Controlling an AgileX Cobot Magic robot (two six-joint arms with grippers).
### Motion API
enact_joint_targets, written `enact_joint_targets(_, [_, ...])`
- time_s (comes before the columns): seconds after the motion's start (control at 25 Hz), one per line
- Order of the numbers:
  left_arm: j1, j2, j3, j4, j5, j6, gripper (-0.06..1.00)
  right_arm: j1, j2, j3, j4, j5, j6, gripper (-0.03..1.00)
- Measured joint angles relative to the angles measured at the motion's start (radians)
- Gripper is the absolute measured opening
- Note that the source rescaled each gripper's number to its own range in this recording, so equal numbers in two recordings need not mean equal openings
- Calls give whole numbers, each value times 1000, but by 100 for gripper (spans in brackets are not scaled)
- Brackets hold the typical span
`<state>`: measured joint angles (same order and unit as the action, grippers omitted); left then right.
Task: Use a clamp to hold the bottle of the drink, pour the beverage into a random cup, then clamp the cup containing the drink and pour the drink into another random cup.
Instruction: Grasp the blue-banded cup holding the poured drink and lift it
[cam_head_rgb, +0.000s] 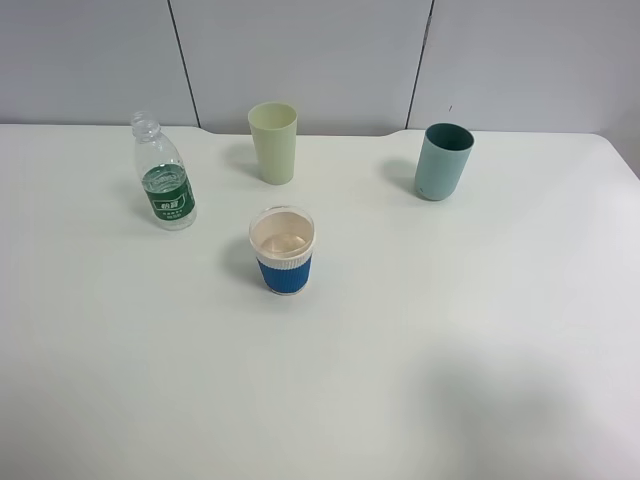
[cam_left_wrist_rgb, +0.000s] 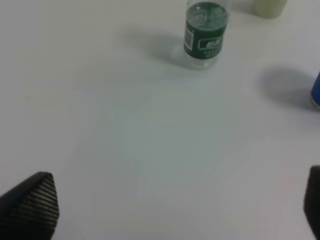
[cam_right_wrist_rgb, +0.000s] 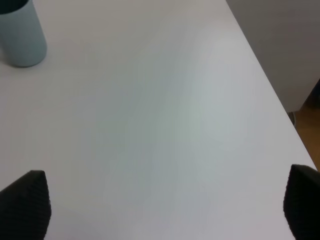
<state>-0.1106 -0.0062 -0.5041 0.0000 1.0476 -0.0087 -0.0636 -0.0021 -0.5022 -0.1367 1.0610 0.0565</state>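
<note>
A clear plastic bottle (cam_head_rgb: 163, 176) with a green label stands uncapped at the left of the white table (cam_head_rgb: 450, 330). It also shows in the left wrist view (cam_left_wrist_rgb: 205, 32). A paper cup (cam_head_rgb: 283, 250) with a blue sleeve stands at the middle; its edge shows in the left wrist view (cam_left_wrist_rgb: 315, 91). A pale green cup (cam_head_rgb: 273, 142) stands at the back, and a teal cup (cam_head_rgb: 442, 161) at the back right, also in the right wrist view (cam_right_wrist_rgb: 21, 34). Neither gripper shows in the exterior view. My left gripper (cam_left_wrist_rgb: 175, 205) and right gripper (cam_right_wrist_rgb: 165, 205) are open and empty above the table.
The table's right edge (cam_right_wrist_rgb: 265, 90) runs close to my right gripper, with floor (cam_right_wrist_rgb: 307, 125) beyond it. A grey panelled wall (cam_head_rgb: 320, 60) stands behind the table. The pale green cup's base shows in the left wrist view (cam_left_wrist_rgb: 270, 7).
</note>
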Motion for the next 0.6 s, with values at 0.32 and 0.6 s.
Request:
enact_joint_targets(0.32, [0,0,0,0,0,-1,100,0,0,0,0,0,0,79])
enact_joint_targets(0.6, [0,0,0,0,0,-1,100,0,0,0,0,0,0,79])
